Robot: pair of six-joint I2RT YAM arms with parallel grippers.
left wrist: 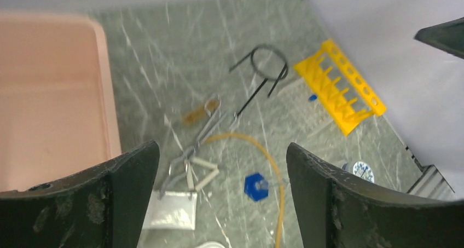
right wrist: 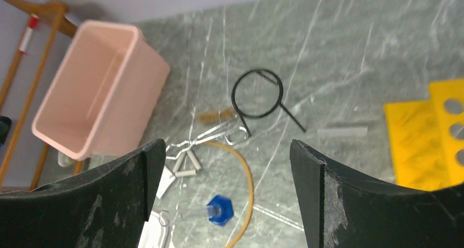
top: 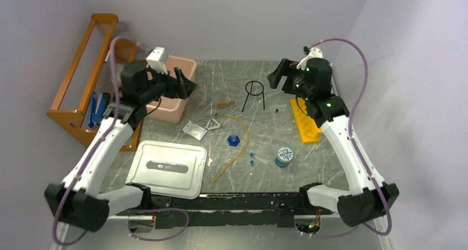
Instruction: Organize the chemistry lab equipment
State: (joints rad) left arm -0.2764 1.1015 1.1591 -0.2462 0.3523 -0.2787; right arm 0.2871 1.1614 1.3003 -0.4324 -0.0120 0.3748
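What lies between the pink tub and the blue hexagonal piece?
The square metal gauze and the wire triangle lie there, close together. The top external view shows this best, and the left wrist view shows them too.

Black tripod ring far-centre; tan tube curved beside blue hexagon.

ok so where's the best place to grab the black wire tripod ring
Probably by the loop of the black wire tripod ring, coming from straight above with one finger inside the loop and one outside. It seems to stand on its thin legs with the open loop uppermost. The legs splay out low and look harder to pinch.
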